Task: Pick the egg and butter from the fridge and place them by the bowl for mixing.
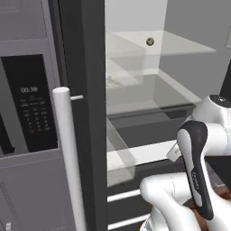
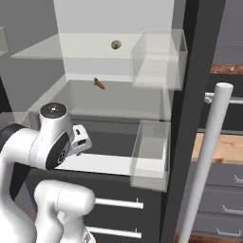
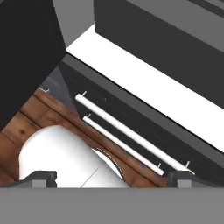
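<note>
- Gripper (image 3: 112,178) is pointing down at the drawer handles (image 3: 127,135) below the fridge (image 1: 85,90), fingers spread wide and holding nothing.
- Egg (image 2: 116,45) is sitting on the upper glass shelf (image 2: 71,50), well apart from the gripper, presumably awaiting pickup.
- Carrot (image 2: 99,84) is lying below.

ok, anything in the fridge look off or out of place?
Nothing spilled or damaged. The egg sits loose on the glass shelf, and a carrot lies bare on the level below. The end effector is open, pointing at the drawers.
</note>
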Tool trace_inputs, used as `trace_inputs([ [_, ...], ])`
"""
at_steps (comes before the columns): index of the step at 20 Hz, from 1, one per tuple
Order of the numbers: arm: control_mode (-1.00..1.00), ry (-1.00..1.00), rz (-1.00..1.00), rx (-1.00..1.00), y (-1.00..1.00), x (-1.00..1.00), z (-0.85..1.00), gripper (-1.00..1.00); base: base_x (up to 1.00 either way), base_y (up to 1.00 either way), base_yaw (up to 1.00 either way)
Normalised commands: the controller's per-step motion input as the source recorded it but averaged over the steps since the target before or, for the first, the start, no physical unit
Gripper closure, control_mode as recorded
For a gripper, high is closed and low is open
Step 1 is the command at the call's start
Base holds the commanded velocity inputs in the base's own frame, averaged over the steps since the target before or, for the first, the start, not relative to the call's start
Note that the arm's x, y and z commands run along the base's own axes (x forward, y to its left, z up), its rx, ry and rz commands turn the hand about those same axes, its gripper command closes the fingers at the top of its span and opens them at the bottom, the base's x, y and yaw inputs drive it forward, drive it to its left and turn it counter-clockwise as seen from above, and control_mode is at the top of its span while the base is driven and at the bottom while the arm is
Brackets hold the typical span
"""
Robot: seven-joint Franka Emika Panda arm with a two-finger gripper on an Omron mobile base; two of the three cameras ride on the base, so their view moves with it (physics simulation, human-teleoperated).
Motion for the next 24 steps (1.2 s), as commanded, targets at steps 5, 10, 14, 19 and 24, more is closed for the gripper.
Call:
trace_inputs([
  [5, 1.00, 0.00, 0.00, 0.00, 0.00, 0.00, 0.00, -1.00, 0.88, -0.03, -0.03],
  [10, 1.00, 0.00, 0.00, 0.00, 0.00, 0.00, 0.00, -1.00, 0.74, 0.00, -0.05],
  [14, 1.00, 0.00, 0.00, 0.00, 0.00, 0.00, 0.00, -1.00, 0.22, 0.00, -0.12],
  [19, -1.00, -0.30, -0.28, 0.00, 0.00, 0.00, 1.00, -1.00, 0.00, 0.00, 0.00],
  [24, -1.00, -0.46, -0.29, 0.00, 0.00, 0.00, 1.00, -1.00, 0.00, 0.00, 0.00],
])
